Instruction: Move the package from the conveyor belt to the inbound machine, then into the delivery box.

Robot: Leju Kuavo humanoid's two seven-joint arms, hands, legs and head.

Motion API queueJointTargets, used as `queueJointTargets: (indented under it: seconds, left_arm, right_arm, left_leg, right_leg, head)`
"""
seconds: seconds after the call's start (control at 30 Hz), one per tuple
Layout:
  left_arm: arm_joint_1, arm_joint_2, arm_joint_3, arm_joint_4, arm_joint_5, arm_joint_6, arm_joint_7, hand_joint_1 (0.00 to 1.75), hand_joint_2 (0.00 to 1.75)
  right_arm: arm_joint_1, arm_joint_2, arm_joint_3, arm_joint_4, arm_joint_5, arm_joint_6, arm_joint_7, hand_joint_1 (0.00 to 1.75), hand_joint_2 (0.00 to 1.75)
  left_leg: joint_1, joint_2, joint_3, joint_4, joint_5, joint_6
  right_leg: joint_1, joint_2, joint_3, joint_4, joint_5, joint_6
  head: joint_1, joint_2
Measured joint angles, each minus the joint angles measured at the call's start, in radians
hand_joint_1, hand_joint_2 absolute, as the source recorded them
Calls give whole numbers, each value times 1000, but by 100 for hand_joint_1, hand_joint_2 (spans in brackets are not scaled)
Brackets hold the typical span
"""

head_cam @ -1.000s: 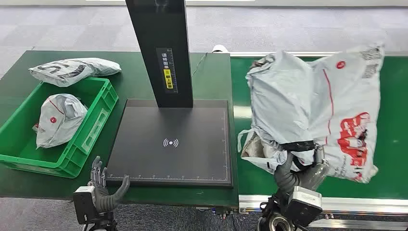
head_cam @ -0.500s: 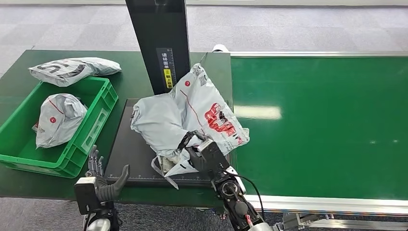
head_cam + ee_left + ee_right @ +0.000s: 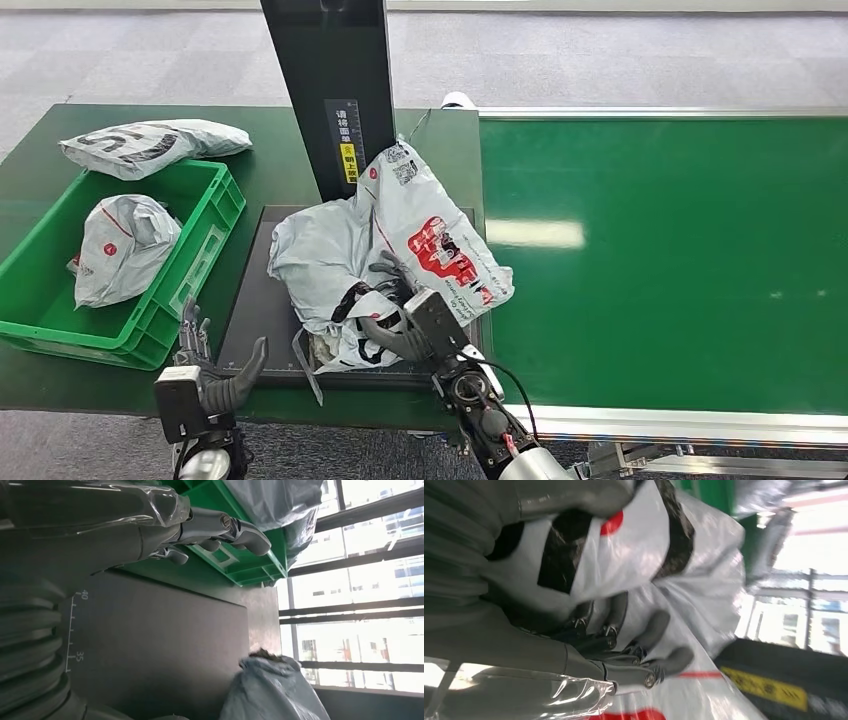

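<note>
- Resting on the black platform of the inbound machine (image 3: 300,330): one crumpled grey package (image 3: 385,255) with red print, leaning against the machine's upright black column (image 3: 330,100) and overhanging the platform's near edge.
- Right hand (image 3: 392,325): at the package's near side, fingers (image 3: 659,630) lying against the plastic film, thumb over a fold with a black patch; whether it clamps the film or merely touches it cannot be told.
- Left hand (image 3: 205,375): at the table's near edge, just beside the platform's near left corner, fingers (image 3: 235,530) spread and holding nothing.
- Delivery box (image 3: 215,215): green crate, left of the machine, containing one grey parcel (image 3: 120,245).
- Second grey parcel (image 3: 150,145): lying on the green table (image 3: 440,150), just behind the crate.
- Conveyor belt (image 3: 680,250): green, right of the machine.
- Platform ruler marks (image 3: 75,630): white scale along the edge, seen in the left wrist view, with the package's grey corner (image 3: 275,690) beyond.
</note>
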Motion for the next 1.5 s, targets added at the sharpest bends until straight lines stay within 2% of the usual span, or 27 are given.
queueJointTargets:
  seconds: [0.2, 0.4, 0.53, 0.8, 1.0, 1.2, 1.5]
  left_arm:
    - [51, 5, 2, -75, -1, 78, -33, 0, 175]
    - [109, 5, -6, -214, -29, 168, -54, 0, 175]
    - [114, 6, -34, -273, -55, 193, -53, 0, 175]
    - [46, 26, -86, -265, -131, 217, -17, 0, 175]
    - [-32, 51, -148, -188, -311, 215, 81, 0, 175]
    - [-112, 65, -264, -32, -496, 184, 168, 0, 175]
    - [-117, 96, -463, 94, -636, 135, 261, 0, 175]
  right_arm:
    - [148, -59, -34, -306, -133, 48, -35, 0, 175]
    - [307, -105, -41, -644, -152, 36, -40, 0, 175]
    - [353, -120, -48, -762, -161, 32, -40, 0, 175]
    - [405, -128, -76, -821, -181, 40, -40, 0, 175]
    - [434, -128, -101, -852, -185, 37, -40, 0, 175]
    - [436, -128, -118, -855, -182, 50, -40, 0, 175]
    - [405, -128, -131, -823, -187, 64, -40, 0, 175]
  left_leg:
    - [0, 0, -1, 0, -2, 0]
    - [0, 0, -2, 0, -3, 0]
    - [0, 0, -1, 0, -3, 0]
    - [0, 0, 0, 0, -2, 0]
    - [0, 0, 0, 0, -2, 0]
    - [0, 0, 0, 0, -2, 0]
    - [0, 0, -1, 0, -2, 0]
  right_leg:
    - [0, 0, -1, 0, -1, 0]
    - [0, 0, -2, 0, -1, 0]
    - [0, 0, -1, -1, -1, 0]
    - [0, 0, 0, -1, -1, 0]
    - [0, 0, 0, -1, -1, 0]
    - [0, 0, 0, -1, -1, 0]
    - [0, 0, -1, -1, -1, 0]
  head:
    - [0, 0]
    - [0, 0]
    - [0, 0]
    - [0, 0]
    - [0, 0]
    - [0, 0]
    - [0, 0]
